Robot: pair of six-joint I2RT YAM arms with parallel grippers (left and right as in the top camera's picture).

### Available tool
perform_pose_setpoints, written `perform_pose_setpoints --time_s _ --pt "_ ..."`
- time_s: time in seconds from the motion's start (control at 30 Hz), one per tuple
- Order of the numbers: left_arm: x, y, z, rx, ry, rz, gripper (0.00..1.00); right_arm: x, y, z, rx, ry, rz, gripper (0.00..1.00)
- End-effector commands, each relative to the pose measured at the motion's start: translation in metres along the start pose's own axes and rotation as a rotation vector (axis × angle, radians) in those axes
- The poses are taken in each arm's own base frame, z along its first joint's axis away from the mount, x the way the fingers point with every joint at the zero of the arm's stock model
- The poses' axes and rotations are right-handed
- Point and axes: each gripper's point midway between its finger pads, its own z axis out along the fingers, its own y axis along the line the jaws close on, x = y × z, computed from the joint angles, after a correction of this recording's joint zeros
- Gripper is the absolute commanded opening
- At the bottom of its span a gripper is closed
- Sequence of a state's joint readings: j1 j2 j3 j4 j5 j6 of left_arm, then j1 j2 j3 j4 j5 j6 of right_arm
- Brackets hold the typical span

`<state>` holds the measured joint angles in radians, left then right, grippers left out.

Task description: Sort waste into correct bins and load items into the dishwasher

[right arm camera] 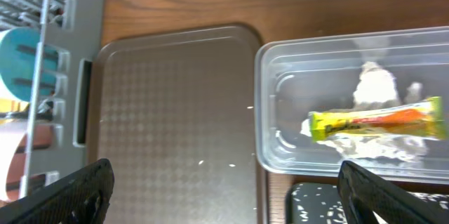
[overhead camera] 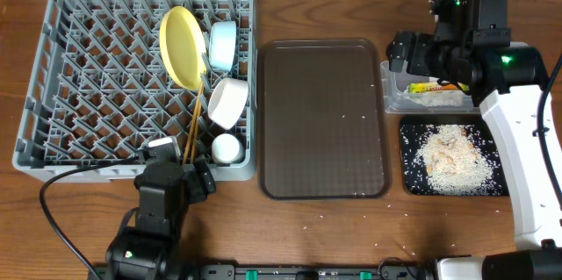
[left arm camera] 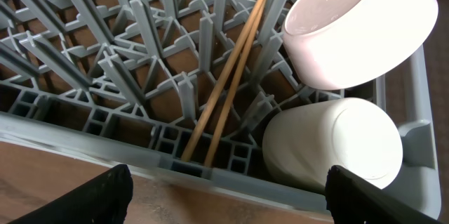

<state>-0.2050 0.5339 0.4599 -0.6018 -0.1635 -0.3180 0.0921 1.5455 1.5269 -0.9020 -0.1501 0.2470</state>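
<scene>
The grey dish rack (overhead camera: pixel 88 78) holds the yellow plate (overhead camera: pixel 182 46), light blue bowl (overhead camera: pixel 221 45), white bowl (overhead camera: pixel 227 103), white cup (overhead camera: pixel 227 147) and wooden chopsticks (overhead camera: pixel 192 126). My left gripper (overhead camera: pixel 180 175) is open and empty just outside the rack's front edge (left arm camera: pixel 210 175), facing the chopsticks (left arm camera: pixel 231 83), the cup (left arm camera: pixel 337 147) and the white bowl (left arm camera: pixel 358 27). The green-and-yellow wrapper (right arm camera: pixel 375 120) lies in the clear container (right arm camera: pixel 295 69). Rice scraps (overhead camera: pixel 452 159) fill the black tray (overhead camera: pixel 411 183). My right gripper (right arm camera: pixel 224 206) is open and empty above the container's left side.
The brown serving tray (overhead camera: pixel 323 118) lies between the rack and the bins, with a few rice grains on it. Loose grains are scattered on the wooden table (overhead camera: pixel 351 227) near the front. White crumpled bits (right arm camera: pixel 375 83) lie under the wrapper in the container.
</scene>
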Motion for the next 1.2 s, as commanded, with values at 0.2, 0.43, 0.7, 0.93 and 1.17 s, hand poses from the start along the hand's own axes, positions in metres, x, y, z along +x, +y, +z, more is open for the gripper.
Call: perform_pose_setpoints --time_s 0.2,0.43,0.7,0.93,1.17 --pt "0.0 -0.001 0.0 0.004 0.0 0.0 0.88 -0.004 0.001 -0.02 0.0 -0.232 -0.193 0.99" --pt "0.0 -0.001 0.0 0.004 0.0 0.0 0.88 0.022 -0.004 -0.044 -0.021 -0.488 -0.281 0.99" --pt "0.0 -0.001 0.0 0.004 0.0 0.0 0.88 0.086 -0.027 -0.054 -0.032 -0.688 -0.288 0.99" --pt "0.0 -0.001 0.0 0.004 0.0 0.0 0.89 0.135 -0.042 -0.041 -0.046 -0.81 -0.298 0.99" --pt "0.0 -0.001 0.0 0.004 0.0 0.0 0.88 0.156 -0.048 -0.034 -0.055 -0.872 -0.305 0.99"
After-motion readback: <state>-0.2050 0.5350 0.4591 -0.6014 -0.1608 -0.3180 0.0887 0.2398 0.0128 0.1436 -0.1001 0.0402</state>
